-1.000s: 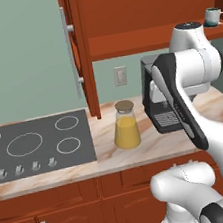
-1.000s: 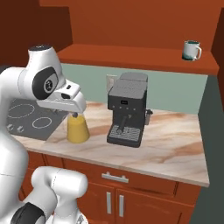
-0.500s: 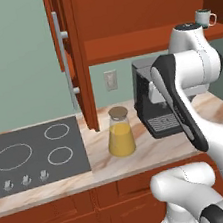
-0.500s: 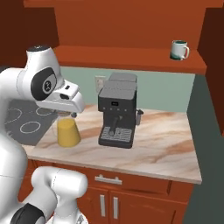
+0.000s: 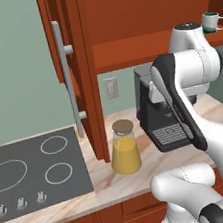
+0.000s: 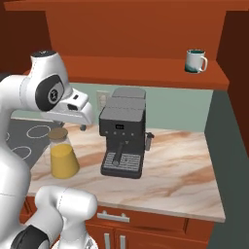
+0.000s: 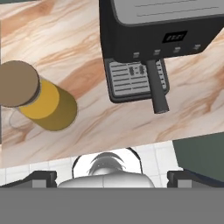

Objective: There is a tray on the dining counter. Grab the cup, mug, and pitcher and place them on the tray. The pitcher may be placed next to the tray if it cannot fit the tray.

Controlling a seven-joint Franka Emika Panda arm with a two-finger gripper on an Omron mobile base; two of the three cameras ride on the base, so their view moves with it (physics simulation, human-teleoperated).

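Observation:
The pitcher (image 5: 125,149) (image 6: 62,155), clear glass with a brown cork lid and orange-yellow liquid, stands upright on a marbled counter between the stovetop and a coffee machine. In the hand view the pitcher (image 7: 39,98) lies to the upper left. The mug (image 5: 211,21) (image 6: 195,61), white with a teal band, sits high on a wooden shelf to the right. My gripper (image 6: 83,125) (image 7: 112,177) hangs above the counter, in front of the pitcher and the machine, open and holding nothing. The tray, the cup and the dining counter are out of view.
A black coffee machine (image 5: 160,119) (image 6: 121,141) (image 7: 153,39) stands right of the pitcher. A dark stovetop (image 5: 32,173) (image 6: 24,133) lies to the left. An open wooden cabinet door (image 5: 71,64) with a steel handle juts out above the pitcher. Bare counter (image 6: 180,180) stretches right.
The whole picture has shifted in both base views, so the camera has moved and the counter looks nearer. The arm keeps its pose and the gripper stays open.

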